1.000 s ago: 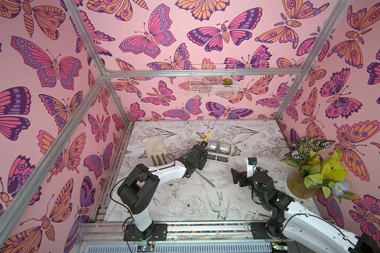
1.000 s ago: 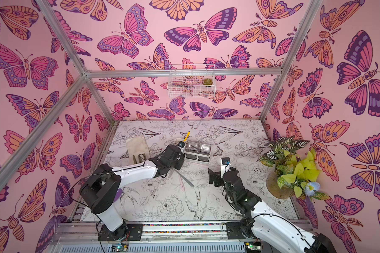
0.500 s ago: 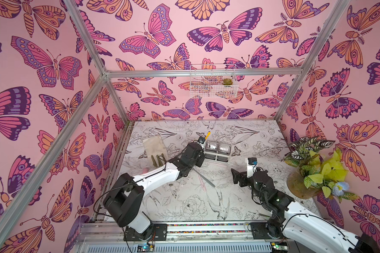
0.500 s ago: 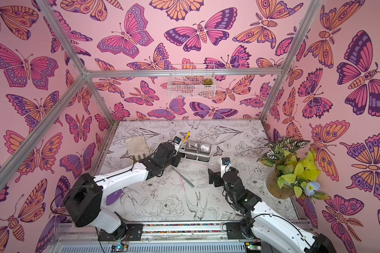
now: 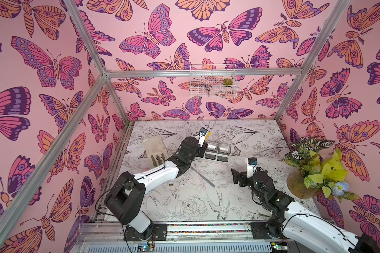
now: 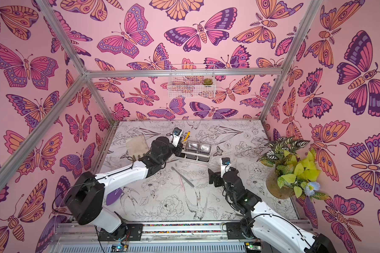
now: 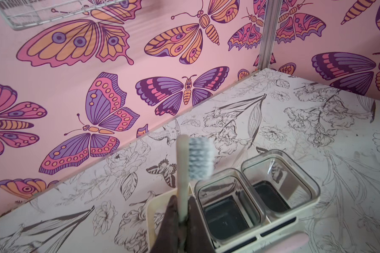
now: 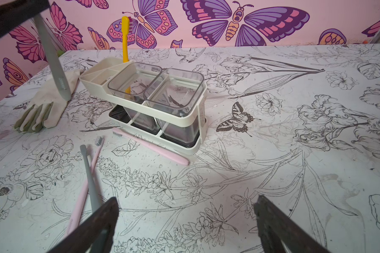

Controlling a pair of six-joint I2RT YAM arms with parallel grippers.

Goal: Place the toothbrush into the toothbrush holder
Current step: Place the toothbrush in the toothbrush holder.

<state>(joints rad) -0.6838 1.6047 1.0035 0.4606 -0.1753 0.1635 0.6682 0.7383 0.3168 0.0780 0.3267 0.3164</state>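
Note:
My left gripper (image 7: 182, 210) is shut on a grey toothbrush (image 7: 182, 170) held upright, bristles (image 7: 201, 160) up. It hovers at the slot end of the toothbrush holder (image 7: 150, 208), a white caddy with two clear cups (image 5: 217, 151) (image 6: 198, 151). In the right wrist view the grey handle (image 8: 53, 63) hangs just outside the holder's slot section (image 8: 101, 70), its tip over a glove. A yellow toothbrush (image 8: 125, 37) stands in a slot. My right gripper (image 8: 185, 200) is open and empty, low over the table and in front of the holder (image 5: 236, 176).
A pink toothbrush (image 8: 151, 146) lies along the holder's front. A grey and a pink one (image 5: 203, 179) lie crossed mid-table. A cream glove (image 5: 155, 146) lies left of the holder. A potted plant (image 5: 312, 166) stands at the right wall, with a wire basket (image 5: 213, 84) on the back wall.
The left arm's elbow has swung left and down. Its gripper, with the toothbrush, has shifted slightly toward the back beside the holder's slot end. The right arm has not moved.

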